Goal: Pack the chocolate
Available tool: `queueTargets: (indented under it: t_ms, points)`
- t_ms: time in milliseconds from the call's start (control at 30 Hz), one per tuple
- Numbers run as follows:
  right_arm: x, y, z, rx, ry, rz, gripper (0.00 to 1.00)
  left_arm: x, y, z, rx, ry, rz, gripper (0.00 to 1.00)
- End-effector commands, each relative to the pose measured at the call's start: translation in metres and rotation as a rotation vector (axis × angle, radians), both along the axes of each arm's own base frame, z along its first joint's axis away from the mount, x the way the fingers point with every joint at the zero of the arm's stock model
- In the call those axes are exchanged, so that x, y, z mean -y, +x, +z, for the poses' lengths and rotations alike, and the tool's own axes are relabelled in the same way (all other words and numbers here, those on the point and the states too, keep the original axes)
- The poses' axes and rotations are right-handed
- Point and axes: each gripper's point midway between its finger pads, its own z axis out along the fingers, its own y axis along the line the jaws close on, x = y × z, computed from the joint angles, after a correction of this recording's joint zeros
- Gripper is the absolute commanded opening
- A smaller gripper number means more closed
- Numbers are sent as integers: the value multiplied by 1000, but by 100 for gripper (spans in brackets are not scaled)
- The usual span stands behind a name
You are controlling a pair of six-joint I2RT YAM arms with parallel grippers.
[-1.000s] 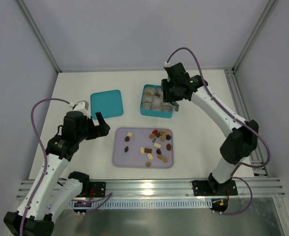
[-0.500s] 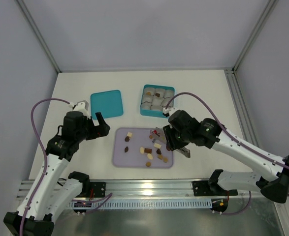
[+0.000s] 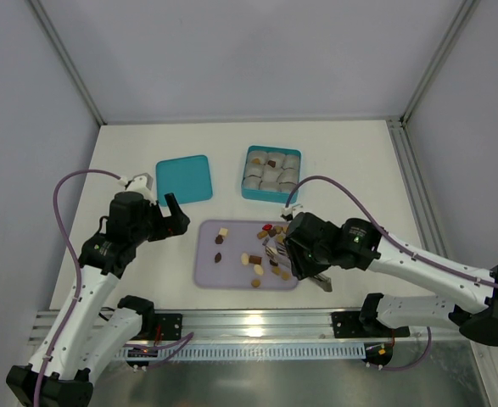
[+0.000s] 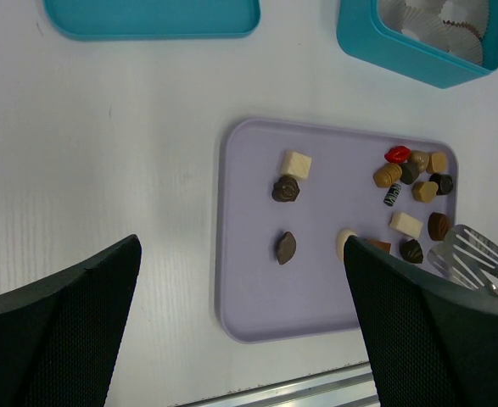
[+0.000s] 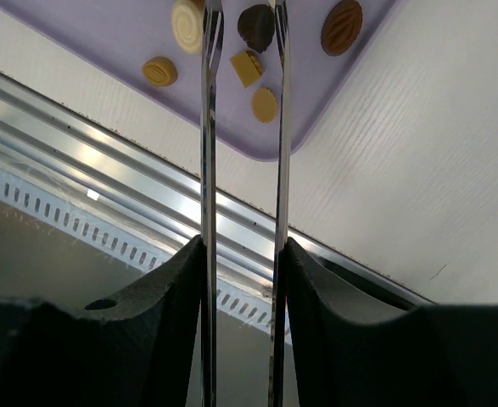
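Observation:
The chocolate lies as several small brown, tan, cream and one red piece on a lilac tray. My right gripper is shut on metal tongs over the tray's right part. The tongs' two blades stand apart, with a dark chocolate between their tips. My left gripper is open and empty, just left of the tray. The left wrist view shows the chocolate, the tray and the tongs' slotted tip. A teal box with paper cups stands behind the tray.
The teal lid lies flat at the back left of the tray. A metal rail runs along the near table edge, close to the tray's front. Frame posts stand at the back corners.
My right arm swung from the teal box back down to the tray and now holds the tongs low over the right-hand chocolates. The left arm has not moved.

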Motion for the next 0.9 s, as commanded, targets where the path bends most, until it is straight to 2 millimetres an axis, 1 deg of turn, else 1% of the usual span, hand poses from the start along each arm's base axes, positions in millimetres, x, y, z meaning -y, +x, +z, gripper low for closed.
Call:
queueTargets:
  t_ms: [0, 167, 433, 633, 867]
  points:
    - [1, 2, 3, 23, 11, -38, 43, 0, 3, 4, 18, -1, 8, 100]
    - [-6, -2, -5, 5, -2, -18, 43, 0, 3, 4, 18, 0, 5, 100]
    - [-6, -2, -15, -4, -46, -14, 43, 0, 2, 5, 21, -2, 6, 100]
    - [-13, -1, -22, -11, -44, -6, 43, 0, 2, 6, 24, -2, 3, 100]
    - [-12, 1, -32, -13, -78, -6, 43, 0, 2, 6, 27, -4, 4, 100]
